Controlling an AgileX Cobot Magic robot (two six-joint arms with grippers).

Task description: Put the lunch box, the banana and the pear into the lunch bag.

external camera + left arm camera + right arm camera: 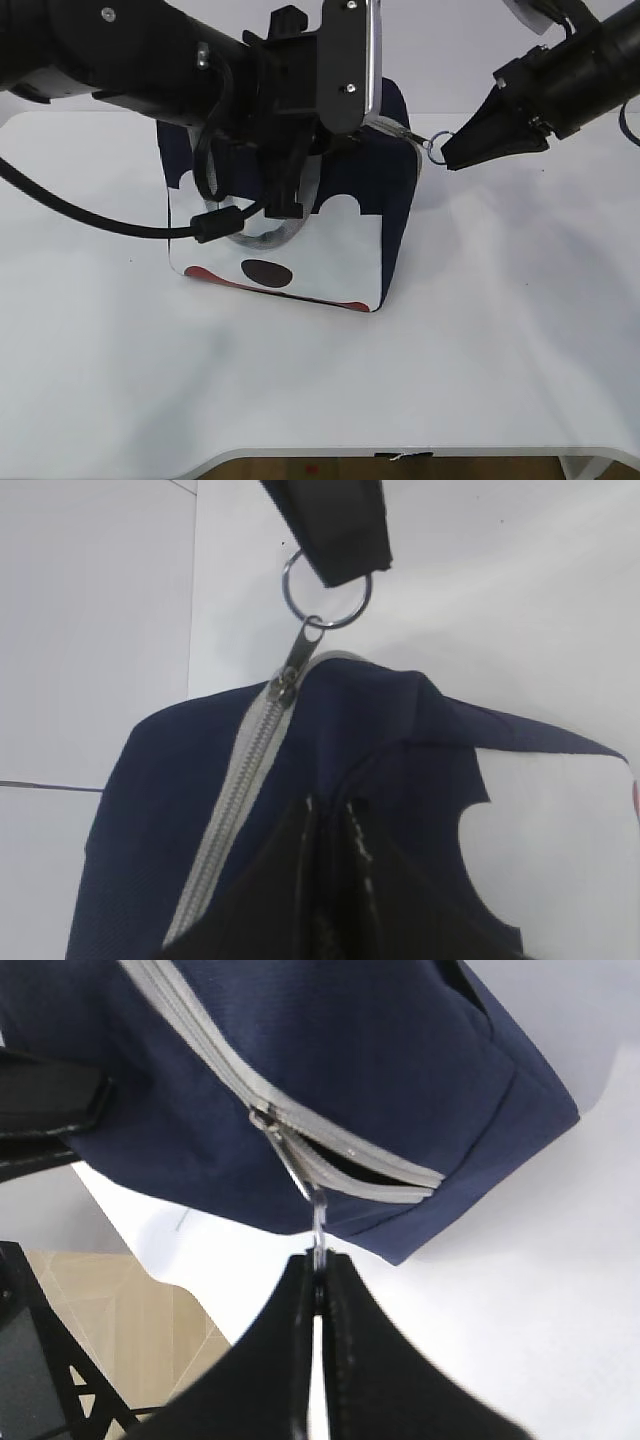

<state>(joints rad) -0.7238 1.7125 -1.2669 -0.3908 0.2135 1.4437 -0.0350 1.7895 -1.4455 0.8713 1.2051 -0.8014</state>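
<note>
The navy lunch bag (395,190) stands mid-table, its white side panel with a dark oval facing me. My right gripper (447,158) is shut on the ring pull (435,148) at the bag's top right corner. In the right wrist view the gripper (320,1260) pinches the ring, and a short dark slit is open in the grey zipper (375,1172) beyond the slider. My left gripper (285,205) reaches down onto the bag's top. In the left wrist view it (330,812) is closed on a fold of navy fabric beside the zipper (240,780). The lunch box, banana and pear are not in view.
The white table (500,350) spreads around the bag, with its front edge near the bottom. The left arm and its black cable (90,215) hang over the bag's left and top. Wooden floor (130,1310) shows past the table edge.
</note>
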